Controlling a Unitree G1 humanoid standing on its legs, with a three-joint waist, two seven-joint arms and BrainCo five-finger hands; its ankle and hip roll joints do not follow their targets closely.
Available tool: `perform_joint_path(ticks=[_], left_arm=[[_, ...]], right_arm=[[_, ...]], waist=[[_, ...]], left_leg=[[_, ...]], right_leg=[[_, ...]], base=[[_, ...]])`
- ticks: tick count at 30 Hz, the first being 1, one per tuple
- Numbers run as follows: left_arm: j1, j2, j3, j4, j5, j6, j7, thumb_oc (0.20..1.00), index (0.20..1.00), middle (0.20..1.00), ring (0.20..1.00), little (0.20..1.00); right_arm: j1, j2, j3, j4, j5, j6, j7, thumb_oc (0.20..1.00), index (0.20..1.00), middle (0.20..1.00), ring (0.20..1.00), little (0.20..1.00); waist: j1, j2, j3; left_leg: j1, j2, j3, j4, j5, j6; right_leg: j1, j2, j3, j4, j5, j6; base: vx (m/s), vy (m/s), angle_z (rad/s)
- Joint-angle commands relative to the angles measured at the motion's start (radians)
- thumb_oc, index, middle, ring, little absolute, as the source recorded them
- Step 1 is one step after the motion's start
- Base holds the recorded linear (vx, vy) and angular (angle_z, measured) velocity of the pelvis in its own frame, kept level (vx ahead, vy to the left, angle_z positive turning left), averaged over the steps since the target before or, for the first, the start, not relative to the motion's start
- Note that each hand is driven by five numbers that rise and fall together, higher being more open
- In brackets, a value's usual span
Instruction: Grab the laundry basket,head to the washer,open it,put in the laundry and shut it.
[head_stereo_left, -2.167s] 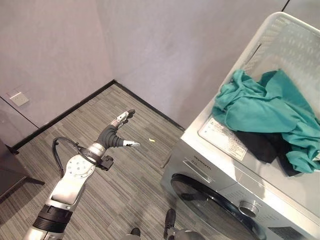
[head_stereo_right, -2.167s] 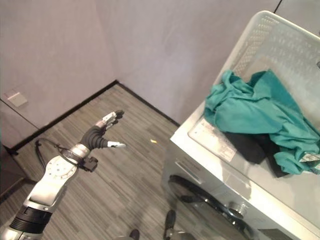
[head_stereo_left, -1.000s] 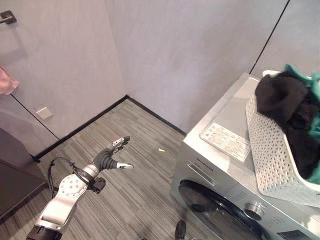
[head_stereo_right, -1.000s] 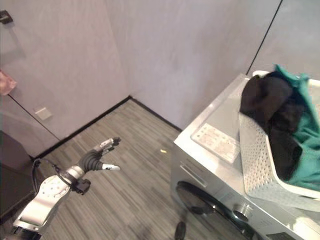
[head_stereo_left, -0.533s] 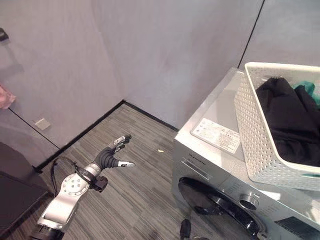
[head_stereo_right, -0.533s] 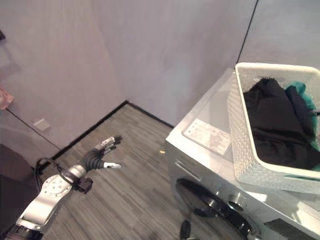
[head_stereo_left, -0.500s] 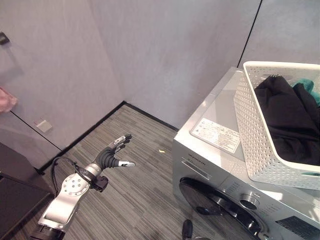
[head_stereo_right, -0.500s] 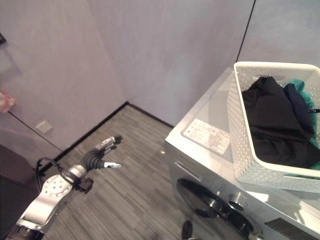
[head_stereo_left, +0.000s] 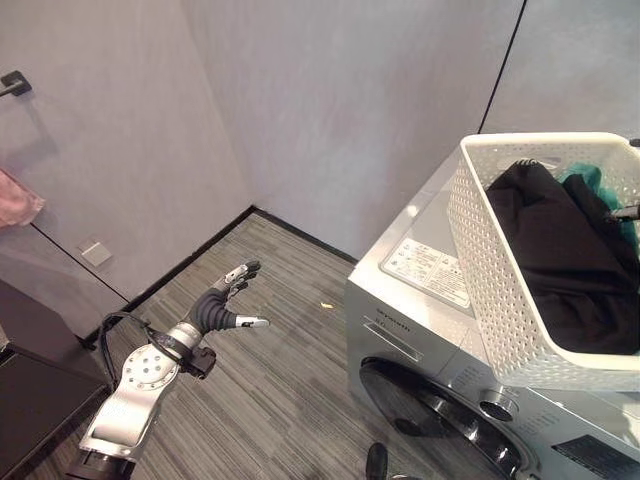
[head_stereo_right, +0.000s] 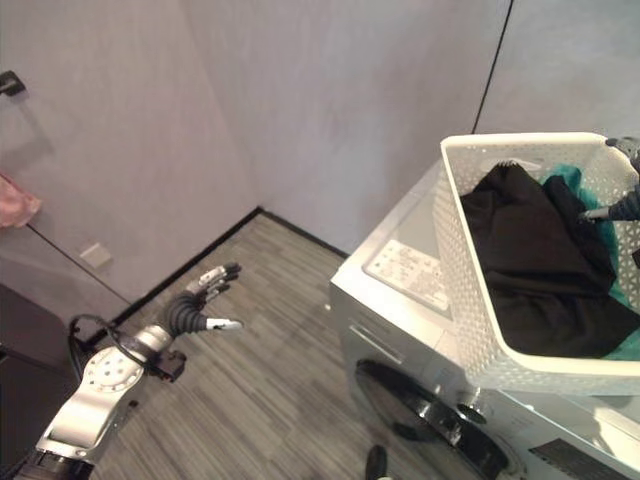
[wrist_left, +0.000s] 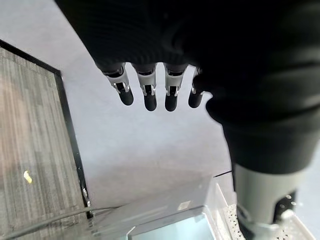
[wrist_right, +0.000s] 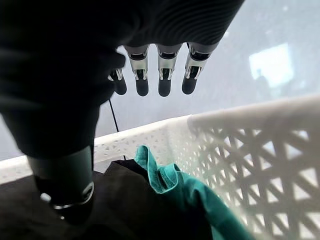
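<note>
A white perforated laundry basket (head_stereo_left: 487, 268) stands on top of the silver washer (head_stereo_left: 417, 238). Inside it lie a black cloth (head_stereo_left: 560, 250) and a teal cloth (wrist_right: 186, 196). The washer's round dark door (head_stereo_left: 425, 420) is shut. My right hand (head_stereo_right: 628, 203) hovers at the basket's right side, just above the clothes; its fingers (wrist_right: 165, 75) are straight and hold nothing. My left hand (head_stereo_left: 215, 308) hangs out over the floor, far left of the washer. It is open too, with fingers (wrist_left: 146, 91) spread and empty.
The washer stands against grey walls near a room corner. A pink cloth (head_stereo_left: 16, 196) hangs on the left wall above a socket (head_stereo_left: 97, 253). A dark cabinet (head_stereo_left: 30, 392) fills the lower left. A small yellow scrap (head_stereo_left: 326, 305) lies on the striped floor.
The basket went from tipped, with clothes spilling onto the washer top, to upright with the clothes inside. The view has shifted. My right hand now shows by the basket; the left hand hardly moved.
</note>
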Motion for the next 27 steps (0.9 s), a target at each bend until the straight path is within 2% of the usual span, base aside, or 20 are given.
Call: perform_joint_path(ticks=[1,5,8,9,15,20,27], left_arm=[[-0.024,0.056,0.046,-0.063,0.038,-0.054,0.003,1.0,1.0,1.0,1.0,1.0],[-0.017,0.05,0.055,-0.068,0.046,-0.058,0.013,1.0,1.0,1.0,1.0,1.0],[-0.013,0.045,0.07,-0.066,0.053,-0.067,0.025,1.0,1.0,1.0,1.0,1.0],[-0.003,0.036,0.083,-0.069,0.056,-0.073,0.032,1.0,1.0,1.0,1.0,1.0],[0.021,0.029,0.087,-0.07,0.056,-0.093,0.04,1.0,1.0,1.0,1.0,1.0],[0.035,0.027,0.096,-0.061,0.06,-0.101,0.045,1.0,1.0,1.0,1.0,1.0],[0.05,0.031,0.124,-0.06,0.073,-0.098,0.038,1.0,1.0,1.0,1.0,1.0]], right_arm=[[-0.004,0.025,-0.069,-0.068,-0.09,-0.025,-0.058,1.0,1.0,1.0,1.0,1.0],[0.001,0.053,-0.099,-0.162,-0.112,-0.036,-0.058,1.0,1.0,1.0,1.0,1.0],[0.015,0.119,-0.105,-0.231,-0.077,-0.056,-0.046,1.0,1.0,1.0,1.0,1.0],[0.037,0.167,-0.114,-0.279,-0.034,-0.073,-0.029,1.0,1.0,1.0,1.0,1.0],[0.019,0.322,0.011,-0.372,0.094,-0.134,0.028,1.0,1.0,1.0,1.0,1.0],[0.008,0.394,0.131,-0.39,0.121,-0.128,0.095,1.0,1.0,1.0,1.0,1.0],[0.04,0.398,0.193,-0.383,0.145,-0.101,0.174,1.0,1.0,1.0,1.0,1.0]], waist=[[0.01,-0.052,-0.011],[0.008,-0.06,-0.017],[0.008,-0.068,-0.017],[0.009,-0.071,-0.018],[0.028,-0.072,-0.009],[0.042,-0.079,-0.005],[0.045,-0.089,-0.01]], left_leg=[[0.063,0.017,0.051,-0.021,0.047,-0.01],[0.067,0.016,0.062,-0.019,0.026,0.001],[0.069,0.008,0.068,-0.022,0.015,0.015],[0.076,0.003,0.069,-0.027,-0.001,0.024],[0.071,-0.029,0.08,-0.014,-0.014,0.056],[0.068,-0.053,0.094,0.019,-0.035,0.076],[0.066,-0.062,0.105,0.044,-0.05,0.08]], right_leg=[[0.071,-0.065,0.019,0.037,-0.119,0.119],[0.067,-0.064,0.034,0.044,-0.117,0.121],[0.058,-0.069,0.053,0.06,-0.11,0.125],[0.052,-0.076,0.057,0.072,-0.11,0.128],[0.035,-0.098,0.091,0.089,-0.087,0.144],[0.027,-0.109,0.116,0.101,-0.076,0.15],[0.028,-0.114,0.131,0.099,-0.074,0.153]], base=[[-0.03,0.027,-0.03],[-0.04,0.037,-0.03],[-0.05,0.058,-0.15],[-0.06,0.072,-0.14],[-0.06,0.086,-0.17],[-0.02,0.051,-0.12],[0.0,0.01,-0.07]])
